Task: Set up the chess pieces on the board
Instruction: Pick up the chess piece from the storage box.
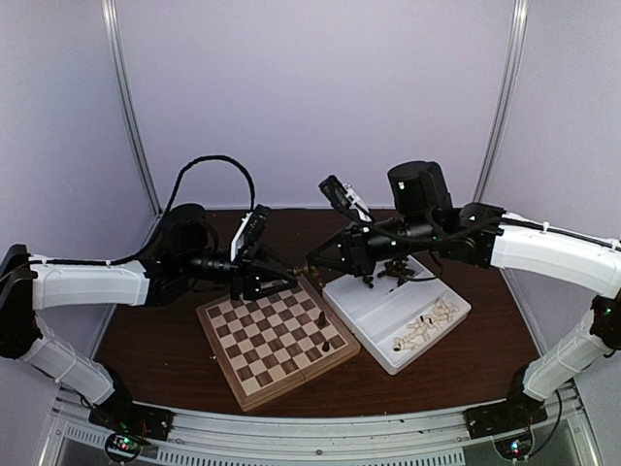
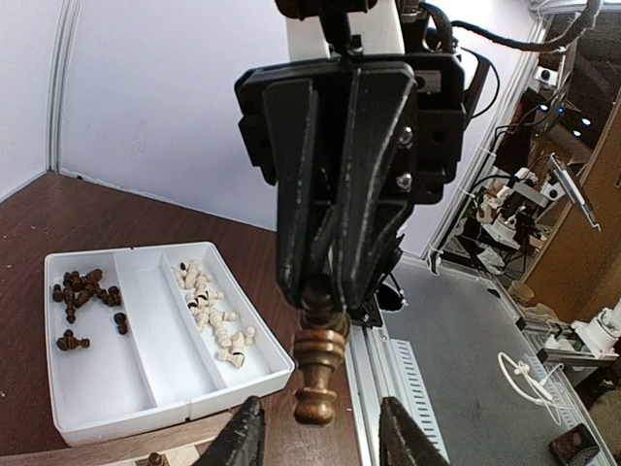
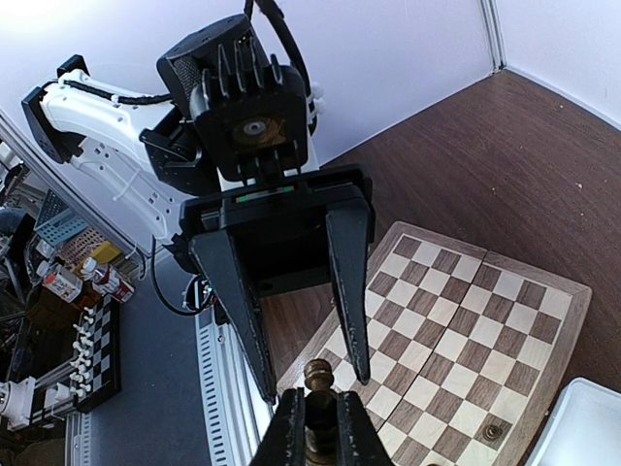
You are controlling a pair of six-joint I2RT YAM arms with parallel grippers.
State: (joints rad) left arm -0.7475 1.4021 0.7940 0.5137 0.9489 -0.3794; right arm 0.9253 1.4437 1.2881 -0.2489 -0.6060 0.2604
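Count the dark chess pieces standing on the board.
2. Both stand near the board's right edge, beside the white tray: one piece, the other piece nearer the camera. The left claw covers the far edge, so more may be hidden.

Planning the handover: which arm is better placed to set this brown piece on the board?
Left, probably: the left pincer stands open astride the brown piece at the board edge; the right pincer, shut on it, need only release.

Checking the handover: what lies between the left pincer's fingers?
A dark chess piece, clamped in the right pincer; the right wrist view shows it.
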